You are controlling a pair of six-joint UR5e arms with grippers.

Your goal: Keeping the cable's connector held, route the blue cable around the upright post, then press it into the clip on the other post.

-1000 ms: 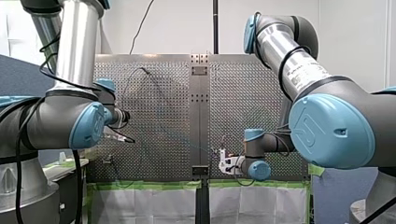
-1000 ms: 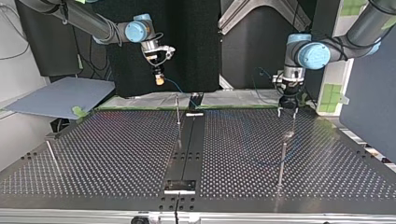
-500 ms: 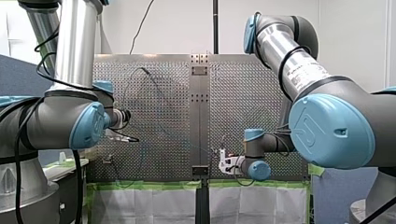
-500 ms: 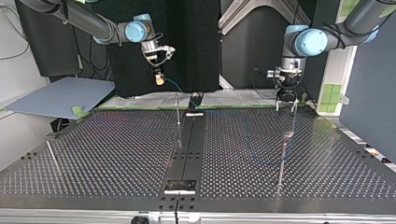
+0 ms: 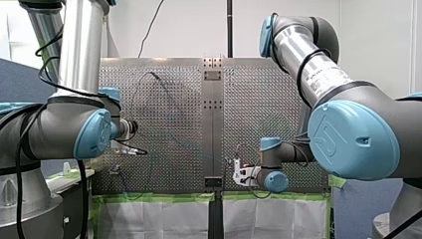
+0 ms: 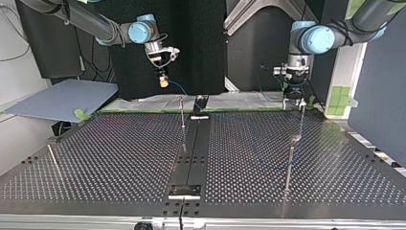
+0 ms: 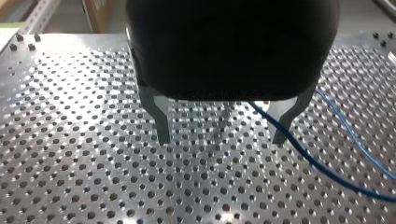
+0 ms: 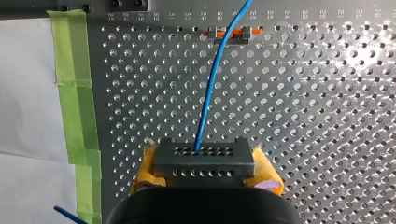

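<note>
Lifted left pincer (image 7: 221, 141) gapes; right pincer (image 8: 205, 171) clamps one connector (image 8: 204, 158)

I see both arms as silver tubes joined by dark grey housings, each joint closed with a round pale blue cap (image 5: 353, 139). My right arm (image 5: 308, 64) bears a small printed label and a black cable looped round its tube. Black cables also trail along my left arm (image 5: 82, 50). My left gripper (image 7: 222, 137) has a rounded black body behind grey metal fingers (image 7: 161, 121). My right gripper (image 8: 205, 161) has yellow-orange pads (image 8: 271, 177) ahead of a black body.
</note>
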